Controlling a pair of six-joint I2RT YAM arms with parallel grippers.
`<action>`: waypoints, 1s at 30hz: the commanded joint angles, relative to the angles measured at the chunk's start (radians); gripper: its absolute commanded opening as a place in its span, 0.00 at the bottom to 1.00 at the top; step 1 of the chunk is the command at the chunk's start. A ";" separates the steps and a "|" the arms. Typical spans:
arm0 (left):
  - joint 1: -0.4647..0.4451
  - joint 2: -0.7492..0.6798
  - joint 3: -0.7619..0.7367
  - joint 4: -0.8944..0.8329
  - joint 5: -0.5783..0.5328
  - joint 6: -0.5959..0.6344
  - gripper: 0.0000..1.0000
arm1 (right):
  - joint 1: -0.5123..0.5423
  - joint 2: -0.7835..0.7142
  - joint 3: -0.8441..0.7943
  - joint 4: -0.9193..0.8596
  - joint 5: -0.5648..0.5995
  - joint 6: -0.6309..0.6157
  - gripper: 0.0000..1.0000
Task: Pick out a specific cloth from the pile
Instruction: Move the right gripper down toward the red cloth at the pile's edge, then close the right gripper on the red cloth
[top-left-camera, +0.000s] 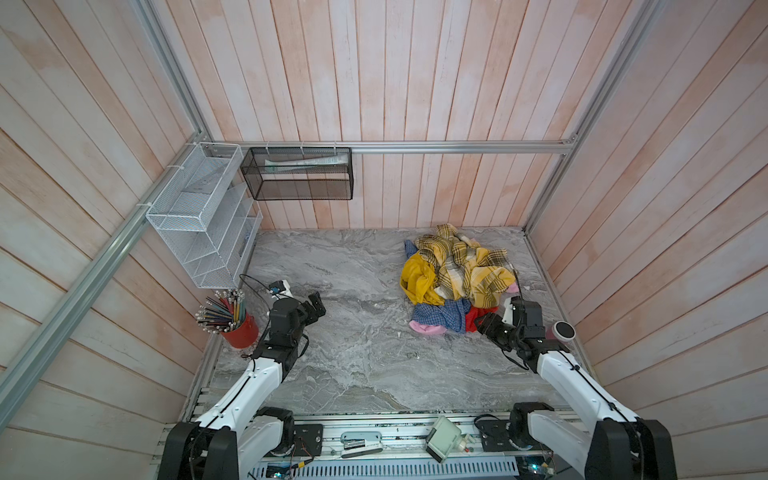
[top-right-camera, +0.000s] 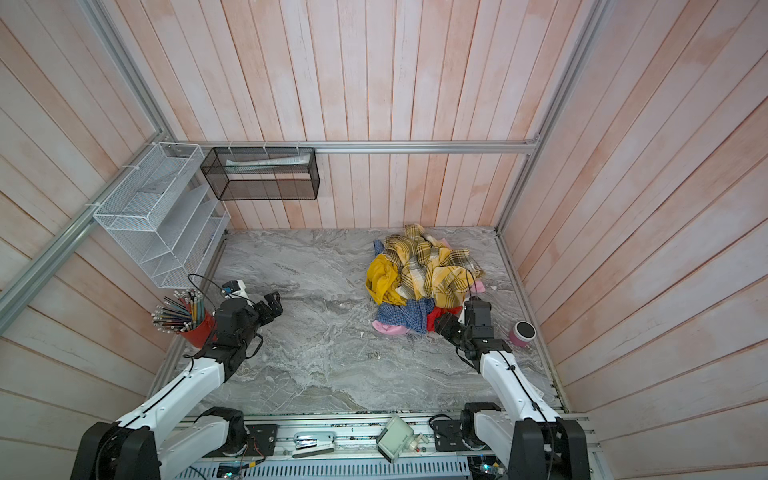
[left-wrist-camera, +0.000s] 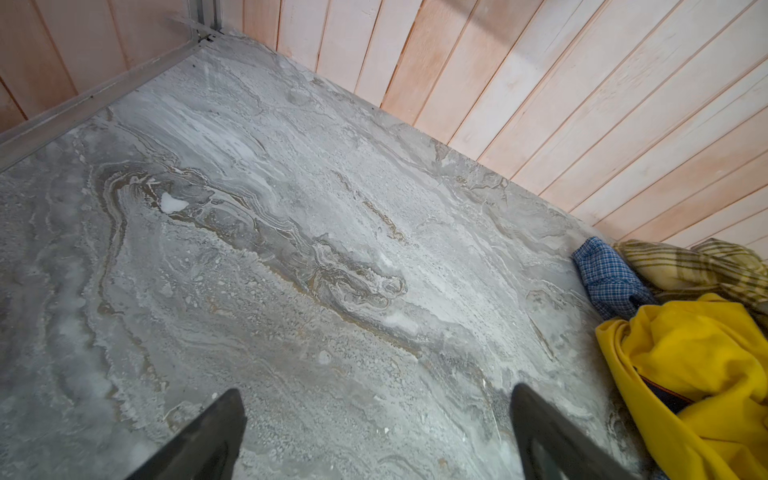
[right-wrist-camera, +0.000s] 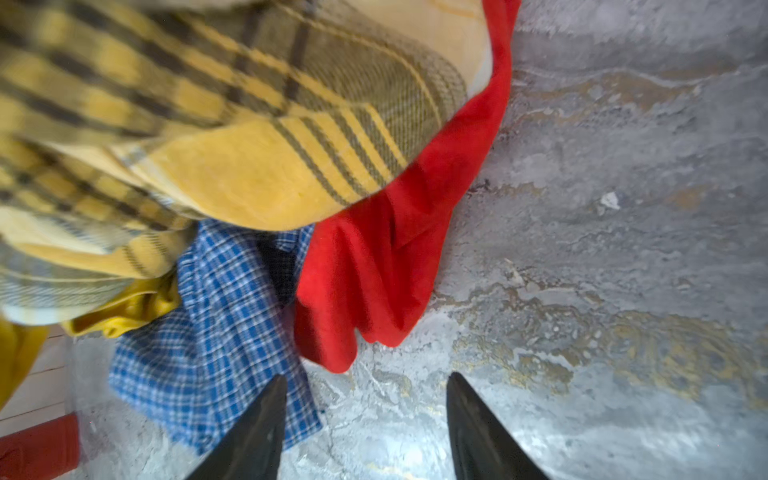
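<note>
Right hand (right-wrist-camera: 368, 378): fingers apart, nothing between them, low over bare worktop (right-wrist-camera: 602, 249) and just short of the cloth (right-wrist-camera: 374, 257). Note that this red cloth shows only as a folded lobe at the near edge of the pile (top-left-camera: 457, 266). The rest runs under the yellow plaid piece (right-wrist-camera: 249, 124), and the blue checked shirt (right-wrist-camera: 216, 340) touches it on one side. You do best to advance onto the red lobe alone, keep off the check, grip firmly, then draw out low and slowly. Left hand (left-wrist-camera: 376, 390): spread wide over bare worktop, apart from the pile.
</note>
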 joint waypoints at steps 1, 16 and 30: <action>-0.006 -0.011 -0.009 -0.005 -0.006 -0.006 1.00 | 0.017 0.064 0.040 0.025 0.083 0.030 0.63; -0.009 -0.038 0.031 -0.121 -0.068 -0.015 1.00 | 0.024 0.353 0.133 0.154 0.015 0.010 0.59; -0.010 -0.055 0.066 -0.181 -0.088 -0.041 1.00 | 0.025 0.241 0.056 0.264 0.009 0.012 0.00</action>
